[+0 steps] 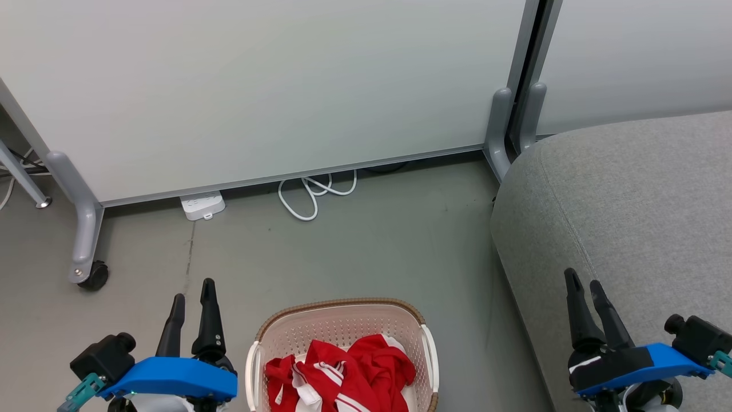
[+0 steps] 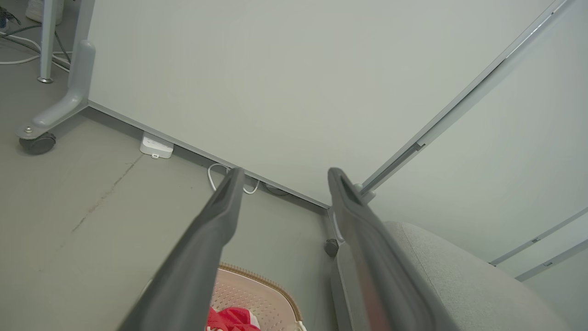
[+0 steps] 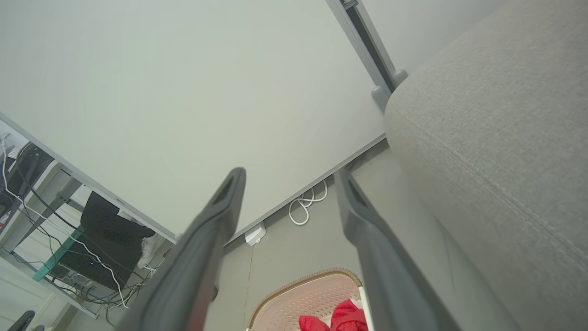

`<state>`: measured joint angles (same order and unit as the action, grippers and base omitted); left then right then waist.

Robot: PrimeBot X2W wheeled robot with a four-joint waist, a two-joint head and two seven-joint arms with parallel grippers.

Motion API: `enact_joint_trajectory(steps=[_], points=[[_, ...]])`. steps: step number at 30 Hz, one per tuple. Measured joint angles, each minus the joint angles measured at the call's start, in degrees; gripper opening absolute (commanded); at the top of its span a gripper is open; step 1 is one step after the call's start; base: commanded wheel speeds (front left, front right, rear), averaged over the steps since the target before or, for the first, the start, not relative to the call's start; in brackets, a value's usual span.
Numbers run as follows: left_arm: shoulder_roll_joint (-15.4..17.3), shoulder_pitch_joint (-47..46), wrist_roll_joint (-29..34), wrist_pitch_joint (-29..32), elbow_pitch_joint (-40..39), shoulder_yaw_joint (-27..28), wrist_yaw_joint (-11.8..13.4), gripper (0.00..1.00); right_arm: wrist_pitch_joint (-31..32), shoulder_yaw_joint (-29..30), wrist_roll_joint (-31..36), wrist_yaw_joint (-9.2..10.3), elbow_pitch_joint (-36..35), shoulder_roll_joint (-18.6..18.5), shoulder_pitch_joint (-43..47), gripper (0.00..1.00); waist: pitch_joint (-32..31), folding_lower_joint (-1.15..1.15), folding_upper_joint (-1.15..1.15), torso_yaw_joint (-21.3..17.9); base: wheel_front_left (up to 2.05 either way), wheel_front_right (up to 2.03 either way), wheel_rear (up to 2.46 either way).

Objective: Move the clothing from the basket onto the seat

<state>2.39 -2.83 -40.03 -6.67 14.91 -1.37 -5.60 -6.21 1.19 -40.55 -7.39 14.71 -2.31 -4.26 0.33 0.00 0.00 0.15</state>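
Head view: a pile of bright-red fabric clothing with white stripes (image 1: 337,369) lies inside an oval cream-white plastic basket with perforated walls and a brown woven-look rim (image 1: 341,301). The basket stands on the grey floor (image 1: 372,240), well away from the floor's far edge, where a pale partition panel (image 1: 257,86) rises. The clothing is heaped toward the basket's near side. The left tool (image 1: 193,290) hangs just left of the basket, its two long dark fingers parted and empty, clear of the clothing. The right tool (image 1: 582,279) is well to the right of the basket, over the near left part of a large grey fabric seat cushion (image 1: 629,200), fingers likewise apart and holding nothing. A white power strip (image 1: 201,205) and a looped white cable (image 1: 314,194) lie at the floor's far edge.

Left wrist view: the left tool's fingers stand wide apart with nothing between them. Low between them, a part of the basket's rim and a little red clothing show. The grey seat sits to the right, behind one finger.

Right wrist view: the right tool's fingers are spread and empty. The basket and red clothing appear low between them, with the seat close on the right.
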Motion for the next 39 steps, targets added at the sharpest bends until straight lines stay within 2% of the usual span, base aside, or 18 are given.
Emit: enact_joint_trajectory(steps=[21, 39], points=[[0.2, -0.6, 12.3, -3.1, 0.8, -1.3, 0.0, 1.0, -1.5, -1.0, 13.0, 0.0, -1.1, -0.1, 0.0, 1.0, -0.2, 0.0, 0.0, 0.3, 0.0, 0.0, 0.0], [0.3, -0.8, 20.3, -5.4, 2.3, -2.1, 0.3, 1.0, -1.7, -1.6, 22.3, -0.01, -2.1, -0.2, 0.0, 1.0, -0.1, 0.0, 0.0, 0.2, 0.0, 0.0, 0.0]])
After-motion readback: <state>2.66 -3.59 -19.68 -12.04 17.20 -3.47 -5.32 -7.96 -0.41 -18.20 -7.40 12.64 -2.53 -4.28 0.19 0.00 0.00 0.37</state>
